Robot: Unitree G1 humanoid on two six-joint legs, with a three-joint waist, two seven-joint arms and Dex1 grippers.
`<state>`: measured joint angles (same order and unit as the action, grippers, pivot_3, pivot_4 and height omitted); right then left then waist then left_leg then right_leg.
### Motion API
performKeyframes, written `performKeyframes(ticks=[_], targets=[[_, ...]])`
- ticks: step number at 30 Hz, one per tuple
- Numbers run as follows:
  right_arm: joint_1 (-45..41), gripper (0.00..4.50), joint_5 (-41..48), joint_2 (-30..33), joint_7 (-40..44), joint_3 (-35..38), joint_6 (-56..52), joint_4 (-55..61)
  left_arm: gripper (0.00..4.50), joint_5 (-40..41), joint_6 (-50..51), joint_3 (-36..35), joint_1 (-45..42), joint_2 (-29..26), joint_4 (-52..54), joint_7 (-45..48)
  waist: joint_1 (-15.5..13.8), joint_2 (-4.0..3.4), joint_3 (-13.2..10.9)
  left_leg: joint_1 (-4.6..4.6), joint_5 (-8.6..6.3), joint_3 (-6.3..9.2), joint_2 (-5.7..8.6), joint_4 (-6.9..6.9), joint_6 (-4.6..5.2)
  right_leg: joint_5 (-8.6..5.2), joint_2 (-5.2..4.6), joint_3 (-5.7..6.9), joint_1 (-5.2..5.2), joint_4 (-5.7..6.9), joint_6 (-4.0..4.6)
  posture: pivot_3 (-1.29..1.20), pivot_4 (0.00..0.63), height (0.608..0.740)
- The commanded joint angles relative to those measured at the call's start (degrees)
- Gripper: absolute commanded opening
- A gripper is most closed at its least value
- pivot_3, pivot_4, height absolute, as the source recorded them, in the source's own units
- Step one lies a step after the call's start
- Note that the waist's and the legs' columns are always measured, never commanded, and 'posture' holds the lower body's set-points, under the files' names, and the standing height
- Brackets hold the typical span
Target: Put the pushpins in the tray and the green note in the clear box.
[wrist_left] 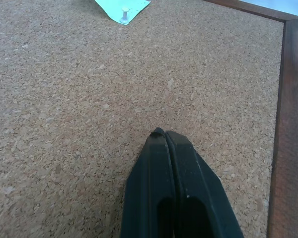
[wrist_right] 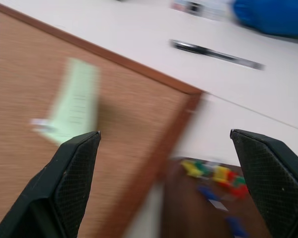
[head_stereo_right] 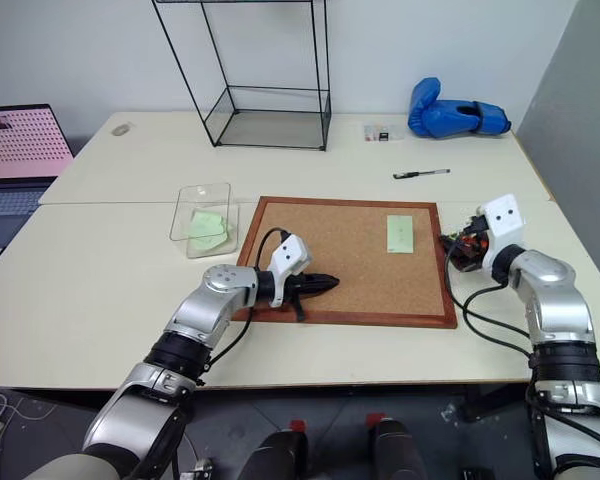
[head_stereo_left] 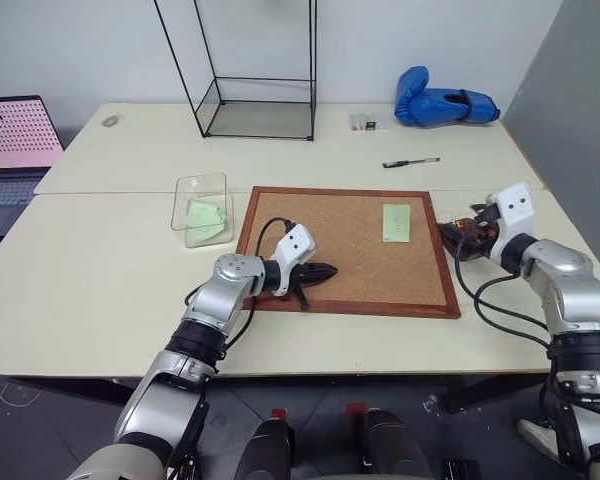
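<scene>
Corkboard (head_stereo_left: 350,250) on table: left gripper (head_stereo_left: 326,270) closed, empty; right gripper (wrist_right: 164,163) wide open over tray (wrist_right: 188,218).

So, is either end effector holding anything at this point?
No. The left end effector is shut on nothing above the corkboard; the right end effector is open and empty over the tray.
</scene>
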<state>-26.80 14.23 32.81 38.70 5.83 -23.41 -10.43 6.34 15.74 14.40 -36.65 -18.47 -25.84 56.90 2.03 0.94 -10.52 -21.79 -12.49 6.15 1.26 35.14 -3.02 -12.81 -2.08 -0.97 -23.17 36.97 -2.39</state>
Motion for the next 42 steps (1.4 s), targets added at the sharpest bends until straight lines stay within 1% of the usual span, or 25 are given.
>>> performKeyframes(ticks=[1,5,15,17,18,20,22,23,24,26,27,29,30,35,37,38,39,42], targets=[[1.1,4.44,2.6,-2.0,2.3,-2.4,-2.9,6.0,0.0,-2.8,1.1,2.6,1.4,0.0,-3.5,0.3,0.0,0.0,0.0,0.0,0.0,0.01,0.0,0.0,0.0,0.0,0.0,0.01,0.0,0.0,0.0,0.0,0.15,0.74],[-0.3,4.44,1.0,-5.3,2.0,-5.8,-2.4,4.3,0.0,-2.8,1.0,2.6,1.3,0.0,-3.6,0.3,0.0,0.0,0.0,0.01,0.0,0.02,-0.01,0.01,0.0,0.0,0.0,0.01,0.0,0.01,0.0,0.0,0.15,0.74],[-8.5,4.44,-3.6,-10.6,-1.2,-7.6,5.6,-10.9,0.0,-2.8,1.2,2.5,1.2,-0.2,-3.2,0.3,-0.1,0.0,0.0,0.02,0.0,0.04,-0.01,0.01,0.0,0.0,0.0,0.04,0.0,0.02,0.0,0.0,0.15,0.74],[-10.3,4.08,-4.8,-11.1,-1.9,-7.7,7.7,-14.8,0.0,-2.8,1.3,2.5,1.3,-0.4,-2.9,0.3,-0.1,0.0,0.0,0.01,0.0,0.04,0.0,0.01,0.0,0.0,0.0,0.03,0.0,0.02,0.0,0.0,0.15,0.74],[-10.9,3.97,-5.5,-11.3,-2.2,-7.7,8.7,-16.6,0.0,-2.8,1.3,2.5,1.4,-0.5,-2.7,0.3,-0.1,0.0,0.0,0.02,0.0,0.03,0.0,0.01,0.0,0.01,0.0,0.03,0.0,0.02,0.0,0.0,0.15,0.74],[-11.8,3.54,-6.3,-11.5,-2.5,-7.8,10.4,-19.5,0.0,-2.7,1.4,2.4,1.6,-0.6,-2.6,0.3,-0.1,0.0,0.0,0.02,0.0,0.02,0.0,0.01,0.0,0.01,0.0,0.02,-0.01,0.02,0.0,0.0,0.15,0.74],[-12.3,3.33,-6.7,-11.7,-2.6,-7.7,11.5,-21.4,0.0,-2.7,1.4,2.4,1.6,-0.6,-2.5,0.2,-0.1,0.0,0.0,0.02,0.0,0.03,0.0,0.01,0.0,0.01,0.0,0.03,-0.01,0.03,0.01,0.0,0.15,0.74],[-12.4,3.03,-6.9,-11.8,-2.5,-7.6,12.0,-22.1,0.0,-2.7,1.4,2.4,1.7,-0.7,-2.4,0.2,-0.1,0.0,0.0,0.02,0.0,0.03,-0.01,0.01,0.0,0.01,0.0,0.03,-0.01,0.02,0.01,0.0,0.15,0.74],[-12.5,2.89,-7.1,-11.9,-2.4,-7.6,12.4,-22.7,0.0,-2.7,1.5,2.4,1.7,-0.7,-2.3,0.2,0.0,0.0,0.0,0.02,0.0,0.03,-0.01,0.01,0.0,0.01,0.0,0.03,-0.01,0.02,0.01,0.0,0.15,0.74],[-12.4,2.45,-7.4,-11.7,-2.1,-7.9,13.3,-23.2,0.0,-2.7,1.5,2.4,1.8,-0.7,-2.2,0.3,0.0,-0.01,0.0,0.02,0.0,0.02,0.0,0.01,0.0,0.01,0.0,0.01,-0.01,0.04,0.01,0.0,0.15,0.74],[-12.3,2.33,-7.6,-11.6,-2.0,-8.0,13.7,-23.5,0.0,-2.7,1.4,2.4,1.8,-0.7,-2.3,0.3,0.0,-0.01,0.0,0.03,0.0,0.02,-0.01,0.01,0.0,0.01,0.0,0.01,0.0,0.04,0.01,0.0,0.15,0.74],[-12.3,1.87,-7.8,-11.6,-1.9,-7.9,14.2,-23.8,0.0,-2.7,1.4,2.4,1.7,-0.7,-2.4,0.3,0.0,-0.01,0.0,0.03,0.0,0.02,-0.01,0.01,0.0,0.01,0.0,0.01,-0.01,0.05,0.01,0.0,0.15,0.74],[-12.3,1.76,-7.9,-11.6,-1.9,-7.9,14.3,-23.9,0.0,-2.7,1.3,2.4,1.7,-0.7,-2.4,0.3,0.0,-0.01,0.0,0.03,0.0,0.02,-0.01,0.01,0.0,0.01,0.0,0.01,-0.01,0.05,0.01,0.0,0.15,0.74],[-11.8,0.85,-8.2,-11.4,-1.2,-7.8,14.8,-23.1,0.0,-2.7,1.3,2.5,1.7,-0.7,-2.5,0.3,0.0,-0.01,0.0,0.03,0.0,0.02,-0.01,0.01,0.0,0.01,0.0,0.01,-0.01,0.05,0.01,0.0,0.15,0.74],[-11.8,0.41,-8.0,-11.3,-1.0,-7.7,14.9,-22.9,0.0,-2.7,1.2,2.5,1.6,-0.7,-2.6,0.4,0.0,-0.01,0.0,0.03,0.0,0.02,-0.01,0.01,0.0,0.01,0.01,0.01,-0.01,0.05,0.01,0.0,0.15,0.74],[-11.7,0.1,-7.8,-11.3,-0.7,-7.7,14.9,-22.4,0.0,-2.7,1.2,2.5,1.6,-0.7,-2.6,0.4,0.0,-0.01,0.0,0.03,0.0,0.02,-0.01,0.01,0.0,0.01,0.01,0.01,-0.01,0.05,0.01,0.0,0.15,0.74],[-11.6,0.02,-7.6,-11.2,-0.4,-7.6,14.9,-21.9,0.0,-2.7,1.2,2.5,1.6,-0.7,-2.6,0.4,0.0,-0.01,0.0,0.03,0.0,0.02,0.0,0.01,0.0,0.01,0.0,0.0,-0.01,0.05,0.01,0.0,0.15,0.74],[-11.5,0.02,-7.0,-11.1,0.2,-7.3,14.8,-20.3,0.0,-2.7,1.3,2.5,1.7,-0.7,-2.5,0.3,0.0,-0.01,0.0,0.03,0.0,0.02,-0.01,0.01,0.0,0.01,0.0,0.01,-0.01,0.05,0.01,0.0,0.15,0.74]])
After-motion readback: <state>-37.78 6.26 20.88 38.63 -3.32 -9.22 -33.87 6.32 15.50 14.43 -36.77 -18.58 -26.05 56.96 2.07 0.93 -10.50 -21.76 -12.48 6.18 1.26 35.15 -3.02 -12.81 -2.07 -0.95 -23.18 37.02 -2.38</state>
